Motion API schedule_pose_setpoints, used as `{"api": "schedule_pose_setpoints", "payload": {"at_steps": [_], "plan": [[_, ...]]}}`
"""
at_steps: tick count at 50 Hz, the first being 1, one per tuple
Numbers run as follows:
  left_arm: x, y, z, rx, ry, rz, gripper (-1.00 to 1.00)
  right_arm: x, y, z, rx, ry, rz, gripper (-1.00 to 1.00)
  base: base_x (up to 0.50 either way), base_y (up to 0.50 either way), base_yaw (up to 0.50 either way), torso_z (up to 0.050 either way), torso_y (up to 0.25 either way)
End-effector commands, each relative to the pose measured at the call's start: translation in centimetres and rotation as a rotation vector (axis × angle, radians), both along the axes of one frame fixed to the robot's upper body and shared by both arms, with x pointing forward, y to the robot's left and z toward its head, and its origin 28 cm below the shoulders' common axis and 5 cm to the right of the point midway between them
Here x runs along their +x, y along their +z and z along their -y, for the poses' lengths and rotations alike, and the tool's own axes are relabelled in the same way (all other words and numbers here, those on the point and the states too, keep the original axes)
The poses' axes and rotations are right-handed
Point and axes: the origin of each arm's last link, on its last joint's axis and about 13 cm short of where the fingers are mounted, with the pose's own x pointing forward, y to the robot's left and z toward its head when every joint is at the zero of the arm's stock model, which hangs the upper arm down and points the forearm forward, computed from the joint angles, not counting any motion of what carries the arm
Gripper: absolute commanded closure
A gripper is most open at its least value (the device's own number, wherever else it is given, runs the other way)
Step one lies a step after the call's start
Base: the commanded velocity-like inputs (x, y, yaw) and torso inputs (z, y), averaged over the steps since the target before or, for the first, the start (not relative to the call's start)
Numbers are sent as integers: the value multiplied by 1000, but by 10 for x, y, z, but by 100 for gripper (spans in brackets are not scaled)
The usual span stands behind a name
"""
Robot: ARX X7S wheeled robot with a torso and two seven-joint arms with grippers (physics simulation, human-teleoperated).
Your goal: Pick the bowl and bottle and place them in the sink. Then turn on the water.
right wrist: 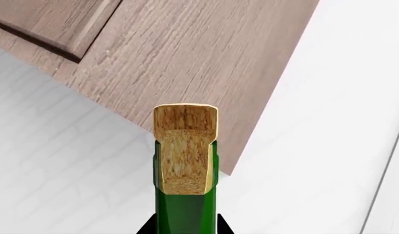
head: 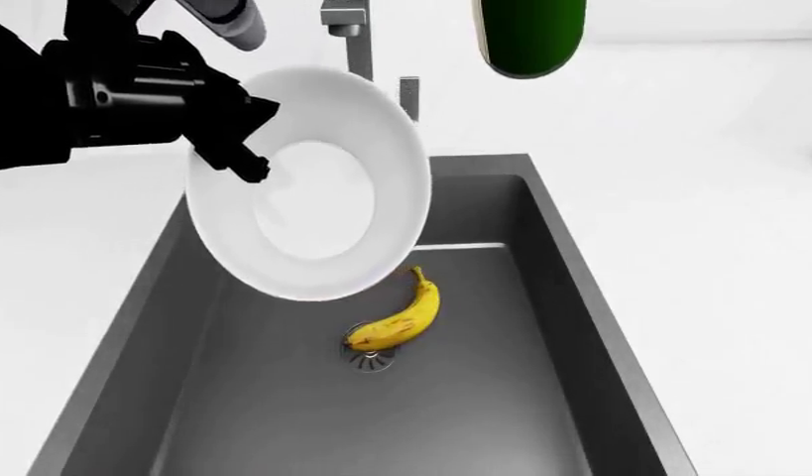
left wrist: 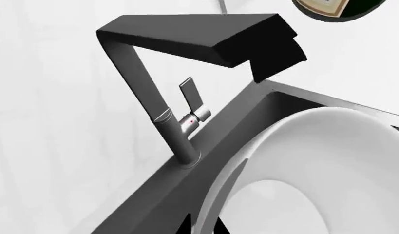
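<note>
The left end effector (head: pixel 240 139) is clenching the rim of the white bowl (head: pixel 313 183) at about 9 o'clock in the head view, holding it tilted on edge above the far left part of the sink (head: pixel 551 258), its open side facing the camera. To finish this step well, the arm should be lowering the bowl toward the basin floor and levelling it before letting go, so it is not dropping or rolling. A banana (head: pixel 403 315) is lying beside the drain (head: pixel 370 357) at roughly 6 o'clock from the bowl, so setting down in the bare near half looks safer. The faucet (left wrist: pixel 186 53) and its side lever (left wrist: pixel 193 100) are standing close behind the bowl at 12 o'clock; clearance there needs watching.

The left arm is reaching in from 9 o'clock, wrist rolled so the bowl is hanging nearly vertical. The right end effector itself is not showing clearly, but the right wrist view is looking straight along the green wine bottle (head: pixel 528 38) to its cork (right wrist: pixel 185 146), so it appears to be grasping the bottle, held aloft over the white counter (head: pixel 697 198) at 1 o'clock from the bowl.
</note>
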Motion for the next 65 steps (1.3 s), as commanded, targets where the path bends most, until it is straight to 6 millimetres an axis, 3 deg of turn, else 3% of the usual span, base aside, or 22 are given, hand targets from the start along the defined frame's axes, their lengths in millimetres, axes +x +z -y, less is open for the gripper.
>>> {"api": "schedule_pose_setpoints", "payload": {"at_steps": [1, 6, 19, 38, 52, 65], "plan": [[0, -9, -2, 18, 17, -13, 100, -4, 5, 2, 5, -12, 31, 100, 0, 0, 0, 0, 10], [4, -32, -1, 60, 27, -53, 100, -3, 1, 2, 5, -7, 24, 100, 0, 0, 0, 0, 0], [7, -53, 9, 103, -1, -125, 100, -6, 5, 4, 3, -7, 29, 100, 0, 0, 0, 1, 1], [9, -54, 20, 188, -12, -140, 100, -5, 4, 2, -1, 3, 22, 100, 0, 0, 0, 1, 1], [4, -68, 31, 306, -47, -195, 100, -5, 4, 2, -1, 8, 26, 100, 0, 0, 0, 0, 1], [12, -87, 44, 323, -81, -259, 100, -1, -1, 0, 3, 16, 14, 100, 0, 0, 0, 1, 1]]}}
